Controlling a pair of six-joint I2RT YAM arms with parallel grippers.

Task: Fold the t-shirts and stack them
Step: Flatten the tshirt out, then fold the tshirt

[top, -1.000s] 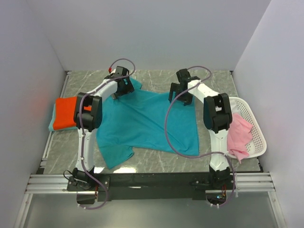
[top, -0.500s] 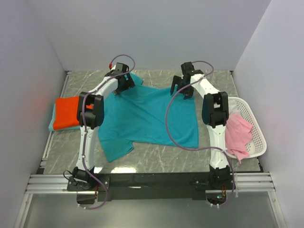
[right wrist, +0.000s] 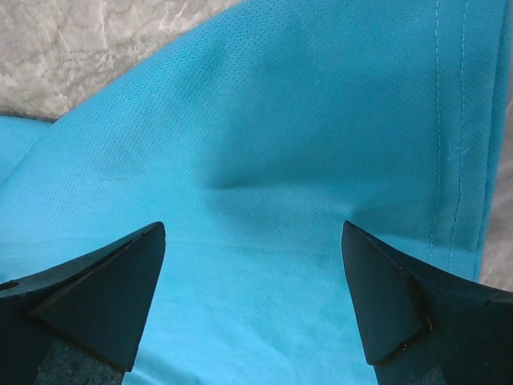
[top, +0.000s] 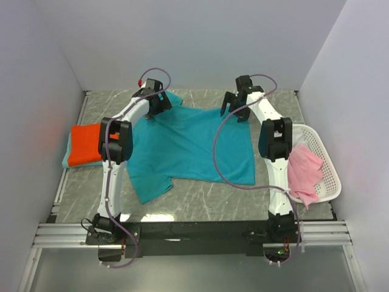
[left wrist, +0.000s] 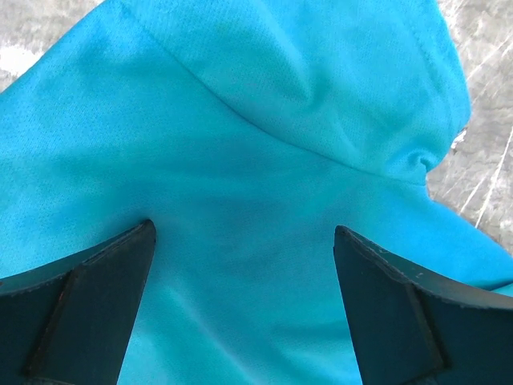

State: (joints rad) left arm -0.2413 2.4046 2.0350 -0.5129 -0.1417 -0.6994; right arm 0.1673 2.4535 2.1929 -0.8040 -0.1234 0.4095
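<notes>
Teal-blue t-shirt (top: 188, 149) spread flat mid-table, one sleeve toward 7 o'clock. Left gripper (top: 156, 107) at 11 o'clock and right gripper (top: 234, 111) at 1 o'clock over its far edge, fingers spread wide, pinching nothing. Folded orange-red t-shirt (top: 85, 144) at 9 o'clock; pink t-shirt (top: 302, 170) in basket (top: 327, 163) at 3 o'clock.

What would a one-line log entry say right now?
left gripper open above teal-blue shirt | right gripper open above it | orange-red shirt folded at left | pink shirt in basket
</notes>
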